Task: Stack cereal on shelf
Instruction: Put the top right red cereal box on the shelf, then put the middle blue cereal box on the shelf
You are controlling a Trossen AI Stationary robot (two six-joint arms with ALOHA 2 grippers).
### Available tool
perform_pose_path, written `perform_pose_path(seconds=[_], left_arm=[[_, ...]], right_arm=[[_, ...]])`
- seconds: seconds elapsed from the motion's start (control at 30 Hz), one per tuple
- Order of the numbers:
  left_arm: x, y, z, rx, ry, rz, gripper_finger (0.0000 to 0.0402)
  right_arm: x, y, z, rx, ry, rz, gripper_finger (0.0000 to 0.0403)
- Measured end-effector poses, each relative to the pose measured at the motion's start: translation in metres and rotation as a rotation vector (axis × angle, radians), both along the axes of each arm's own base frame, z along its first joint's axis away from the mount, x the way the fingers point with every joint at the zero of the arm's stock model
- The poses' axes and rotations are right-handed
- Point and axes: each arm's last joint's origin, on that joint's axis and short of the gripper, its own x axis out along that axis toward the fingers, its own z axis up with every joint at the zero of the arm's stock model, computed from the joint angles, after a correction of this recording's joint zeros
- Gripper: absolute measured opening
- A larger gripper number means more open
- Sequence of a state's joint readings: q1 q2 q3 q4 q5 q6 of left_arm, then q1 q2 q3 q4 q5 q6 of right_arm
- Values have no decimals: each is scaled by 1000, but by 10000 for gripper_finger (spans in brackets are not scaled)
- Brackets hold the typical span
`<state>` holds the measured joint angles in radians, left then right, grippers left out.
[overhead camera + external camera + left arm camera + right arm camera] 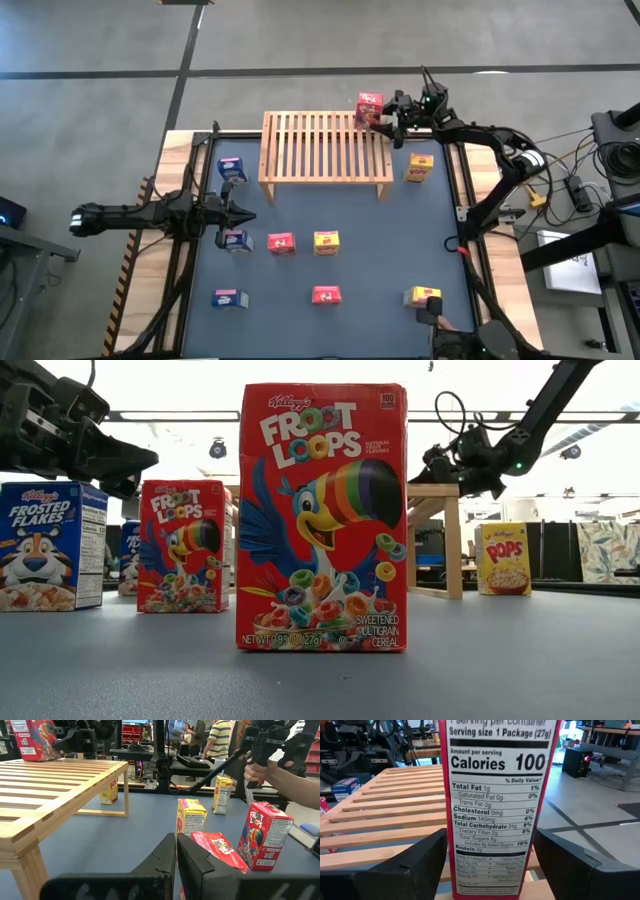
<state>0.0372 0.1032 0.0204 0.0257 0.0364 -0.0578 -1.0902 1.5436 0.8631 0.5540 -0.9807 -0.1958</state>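
High view: shelf [325, 148] stands at the table's far middle; a red box [369, 108] stands upright on its far right corner, with the right gripper [388, 116] around it. Left gripper [243, 215] hovers at the left side, between two blue boxes [232, 168].
Low view: a red Froot Loops box [322, 518] fills the middle; a Frosted Flakes box [47, 546] stands left, a yellow Pops box [502, 558] right.
Left wrist view: left fingers [172, 862] pressed together, holding nothing; a person's hand [260, 770] shows beyond the table.
Right wrist view: right fingers [422, 857] stand apart on either side of the red box, against its sides.
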Motion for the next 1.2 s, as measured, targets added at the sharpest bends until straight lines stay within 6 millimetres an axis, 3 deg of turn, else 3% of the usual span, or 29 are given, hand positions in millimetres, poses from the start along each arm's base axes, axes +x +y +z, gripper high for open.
perform_pose_path(seconds=[0.3,0.7,0.93,1.2], left_arm=[[0,0,0,0,0,0,0],[0,0,0,0,0,0,0],[0,0,0,0,0,0,0],[0,0,0,0,1,0,0]], right_arm=[[-18,9,13,27,64,-51,291],[-41,50,49,42,135,-68,286],[-50,90,65,43,140,-119,286],[-42,148,60,28,28,-1,286]])
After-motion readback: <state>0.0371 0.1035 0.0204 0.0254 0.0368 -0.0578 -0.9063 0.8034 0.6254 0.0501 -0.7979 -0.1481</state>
